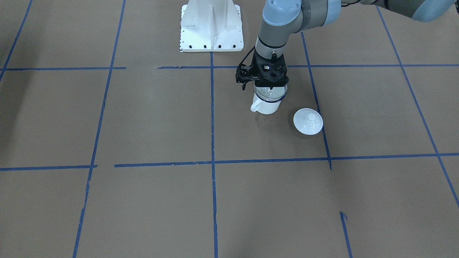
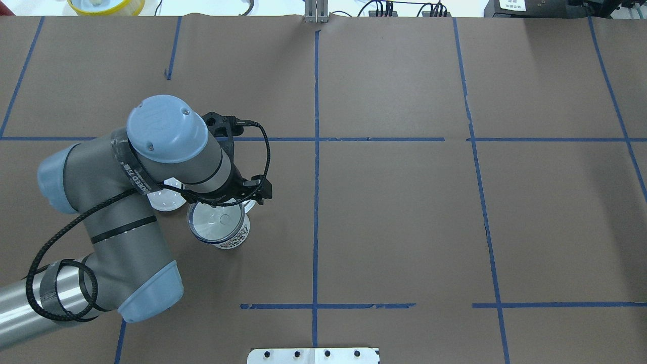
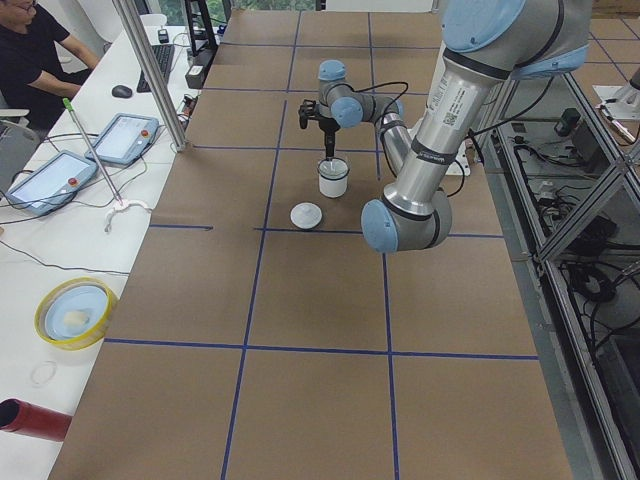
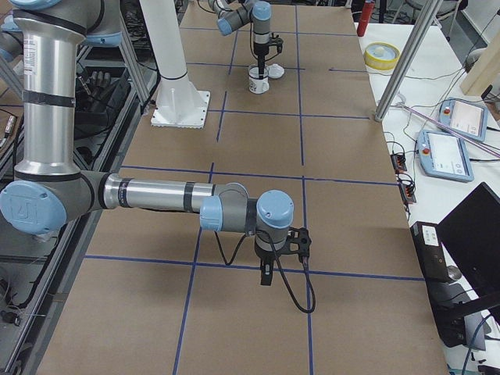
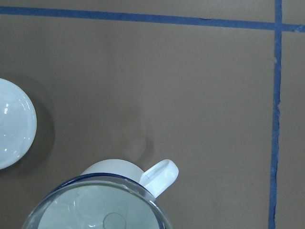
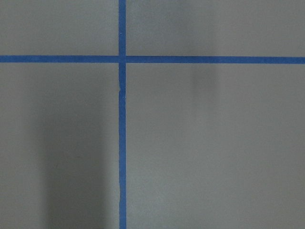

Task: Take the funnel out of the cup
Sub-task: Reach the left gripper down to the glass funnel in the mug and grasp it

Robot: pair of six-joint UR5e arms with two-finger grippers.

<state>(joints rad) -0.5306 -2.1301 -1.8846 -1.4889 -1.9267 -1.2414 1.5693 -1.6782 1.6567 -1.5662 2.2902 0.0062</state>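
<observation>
The left gripper (image 1: pixel 268 85) hangs straight down over the small clear see-through funnel (image 1: pixel 269 94), at its far edge. We cannot tell if its fingers are spread apart or pinched together. The left wrist view shows no fingers.

The funnel sits in the small white enamel cup (image 1: pixel 266 108) with the dark blue rim. The funnel's wide round rim is about as wide as the cup's and sticks up a little above it. From the left wrist we look down into the cone. The cup stands upright on the brown paper-covered table (image 1: pixel 143 118). Its white loop handle (image 1: pixel 255 106) points toward the robot's right side.

A round white lid with a knob (image 1: pixel 308 121) lies flat near the cup, on the robot's left of it, not touching it.

Blue tape lines (image 1: pixel 212 118) cut the table into big squares. The lid lies just beside 1 of them. A white metal mount (image 1: pixel 211 27) stands at the robot's edge of the table.

The right gripper (image 4: pixel 266 275) points down over the table, well apart from the cup. We see it only from the side, so we cannot tell if it is spread or pinched.
</observation>
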